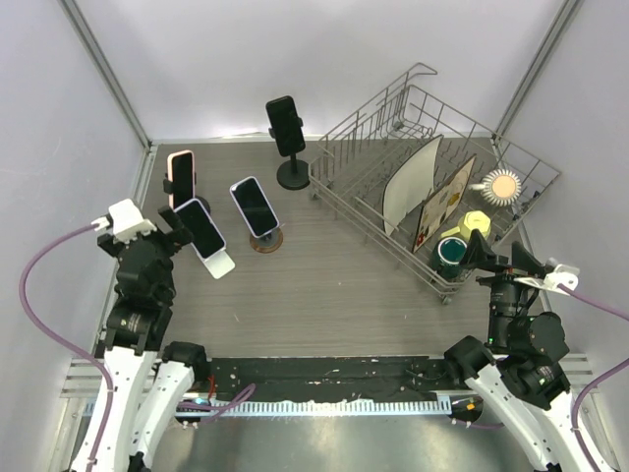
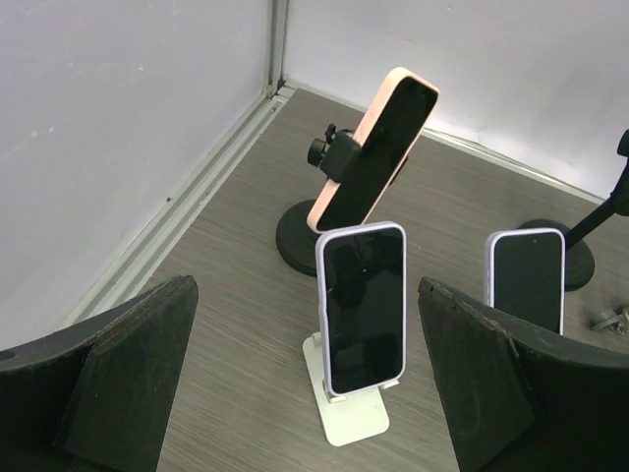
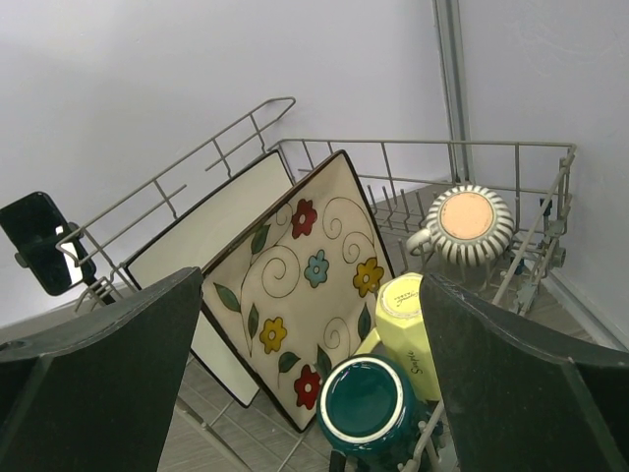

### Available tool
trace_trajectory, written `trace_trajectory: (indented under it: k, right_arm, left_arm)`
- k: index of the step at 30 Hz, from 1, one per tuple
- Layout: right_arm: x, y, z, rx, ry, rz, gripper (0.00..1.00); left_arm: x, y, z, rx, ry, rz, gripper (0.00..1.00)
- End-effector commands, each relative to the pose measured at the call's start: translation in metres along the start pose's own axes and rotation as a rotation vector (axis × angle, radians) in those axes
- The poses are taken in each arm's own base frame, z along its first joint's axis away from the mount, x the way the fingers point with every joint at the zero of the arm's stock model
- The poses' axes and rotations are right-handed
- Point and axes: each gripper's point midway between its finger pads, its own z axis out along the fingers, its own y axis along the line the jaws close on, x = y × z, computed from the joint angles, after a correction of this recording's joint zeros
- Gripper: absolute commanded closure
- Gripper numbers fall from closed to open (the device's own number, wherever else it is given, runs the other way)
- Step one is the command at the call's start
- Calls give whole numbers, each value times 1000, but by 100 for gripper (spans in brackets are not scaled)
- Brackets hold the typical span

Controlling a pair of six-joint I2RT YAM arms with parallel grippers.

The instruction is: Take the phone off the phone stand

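Gaping as wide as they go and holding nothing, the left jaws frame a white-cased phone (image 2: pixel 362 307) that stands just ahead of them on a white stand (image 2: pixel 351 421), its long axis upright and leaning slightly back, its dark screen turned toward the jaws. Behind it a pink-cased phone (image 2: pixel 378 147) is clamped on a black stand (image 2: pixel 295 241) with its long axis tilted, and a third phone (image 2: pixel 526 280) stands to the right, all on the wood-grain surface (image 2: pixel 246 324). The right jaws, equally wide and empty, face a wire dish rack (image 3: pixel 423 144) holding a flowered plate (image 3: pixel 305 285) and a green mug (image 3: pixel 366 405), well apart from the phones.
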Motion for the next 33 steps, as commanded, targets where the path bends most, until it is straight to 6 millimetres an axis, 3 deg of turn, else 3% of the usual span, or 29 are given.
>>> trace_trajectory:
  k: [1,6,7,9,10,11,13,14,17,18,20,25,29,33]
  right_arm:
    - [-14,4,-2,-25,-30,37,2]
    - [-13,8,-2,-50,-27,36,2]
    - [-13,9,-2,-56,-25,35,2]
    - [-11,11,-2,-67,-22,31,2]
    - [-12,12,-2,-69,-23,29,2]
    - [-11,13,-2,-73,-20,26,2]
    - [-11,14,-3,-81,-19,26,2]
    - [-11,15,-3,-87,-17,25,2]
    - [-9,18,-3,-106,-13,26,3]
    - [-8,19,-3,-108,-9,22,3]
    - [-8,19,-3,-113,-10,20,2]
    - [-6,21,-3,-122,-8,11,2]
    - [-6,21,-3,-122,-12,5,2]
    - [-3,21,-2,-120,-11,-8,2]
  left_arm:
    - [-26,-22,12,64,17,72,0]
    - [-20,-49,48,97,147,212,0]
    - [-18,-60,63,109,192,228,0]
    - [-10,-74,75,183,253,210,0]
    - [-17,-80,81,201,252,195,1]
    - [-9,-78,95,190,286,194,1]
    - [-15,-77,109,192,281,174,1]
    - [-12,-65,125,162,295,162,1]
    - [-14,-64,144,203,307,115,1]
    - [-5,-66,152,218,331,111,1]
    - [-5,-71,161,267,327,104,1]
    - [18,-81,186,344,389,96,2]
    - [29,-93,195,441,409,82,7]
    - [37,-93,203,464,413,112,12]
